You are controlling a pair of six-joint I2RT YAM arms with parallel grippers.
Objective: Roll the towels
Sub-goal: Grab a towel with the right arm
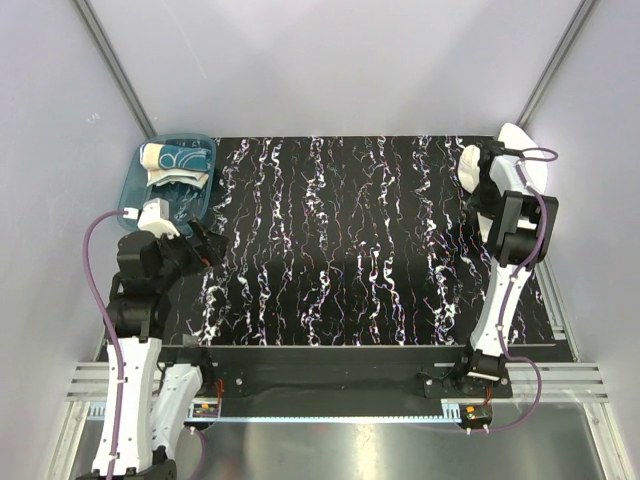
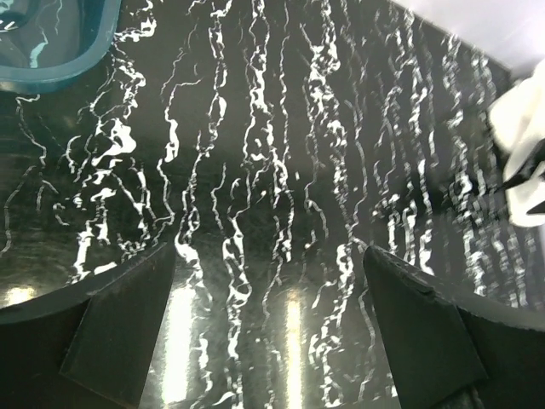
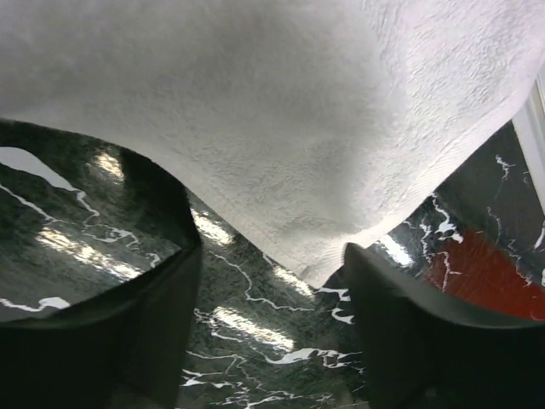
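The large white terry towel [image 1: 522, 142] lies bunched at the far right corner of the black marbled table [image 1: 340, 240]. In the right wrist view it [image 3: 272, 111] fills the upper part, with a hemmed corner hanging down between my fingers. My right gripper [image 1: 480, 168] [image 3: 271, 251] is open around that corner, not closed on it. The cream-tan towel with the teal-blue pattern [image 1: 175, 160] lies rolled up in the teal tub [image 1: 133, 190]. My left gripper [image 1: 207, 247] [image 2: 268, 256] is open and empty over bare table just right of the tub. The white towel also shows at the right edge of the left wrist view [image 2: 521, 119].
The teal tub stands at the far left corner, and its rim shows in the left wrist view [image 2: 60, 78]. White walls with metal posts [image 1: 110, 60] close in the sides and back. A metal rail [image 1: 330, 385] runs along the near edge.
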